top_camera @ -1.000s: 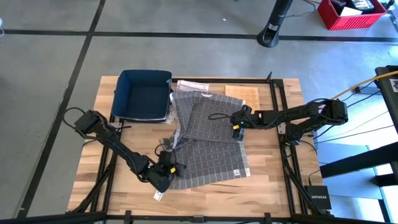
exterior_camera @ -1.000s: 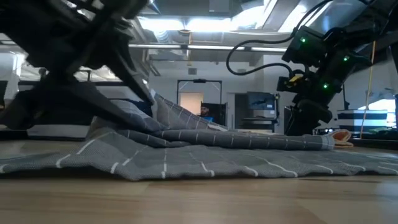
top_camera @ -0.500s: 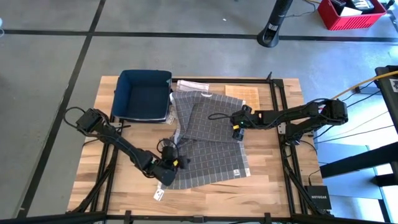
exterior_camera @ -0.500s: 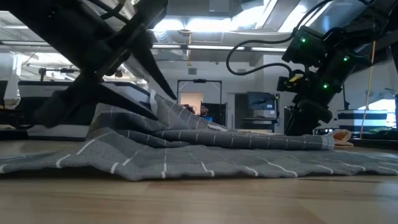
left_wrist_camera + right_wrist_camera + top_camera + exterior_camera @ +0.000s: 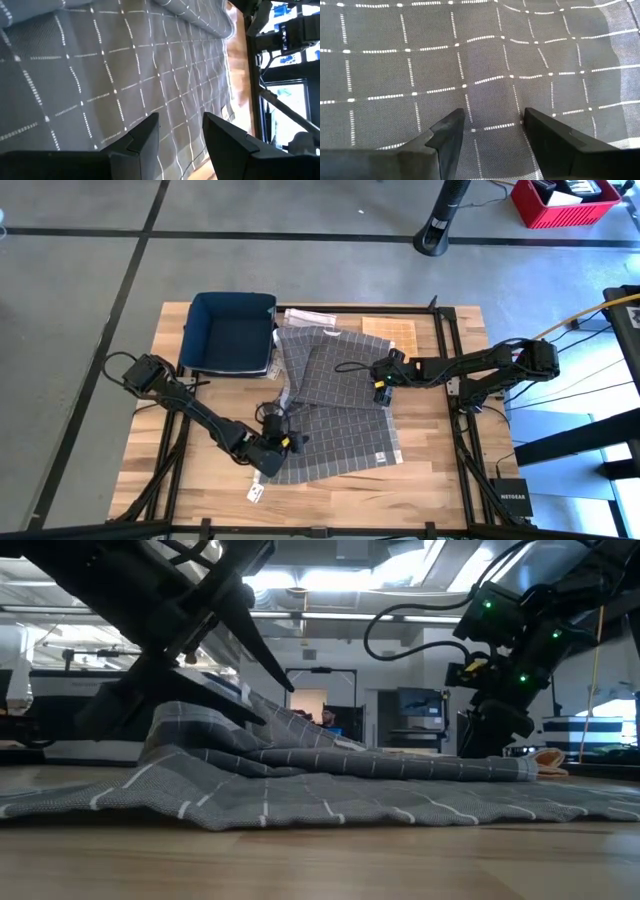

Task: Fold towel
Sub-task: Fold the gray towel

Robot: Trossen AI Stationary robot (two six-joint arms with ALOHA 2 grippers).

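A grey towel (image 5: pixel 335 405) with a white grid lies partly folded on the wooden table, an upper layer over its far half. My left gripper (image 5: pixel 278 448) stands open over the towel's near left part; in its wrist view the cloth (image 5: pixel 125 75) shows through the gap between the fingers (image 5: pixel 180 120). My right gripper (image 5: pixel 381 390) is open and slants down at the right edge of the upper layer, with cloth (image 5: pixel 470 60) between and beyond its fingers (image 5: pixel 492 115). In the low view the towel (image 5: pixel 330 790) lies rumpled, humped at its left. My left gripper is low over the towel's near left part; I cannot tell whether its fingers touch the cloth. My right gripper's open fingertips (image 5: pixel 450 125) come down slanting from the table's right side onto the upper layer near its right edge (image 5: pixel 388 395). The cloth lies flat on the table, with a faint ridge between the fingers.
A dark blue bin (image 5: pixel 232 332) stands at the far left, touching the towel's far left corner. A folded white cloth and an orange checked cloth (image 5: pixel 390 330) lie along the far edge. A small white tag (image 5: pixel 255 493) lies near the front edge.
My left gripper has moved from beside the towel's near left corner toward the table's far right, in over the towel, rolling a little. The right gripper has kept still.
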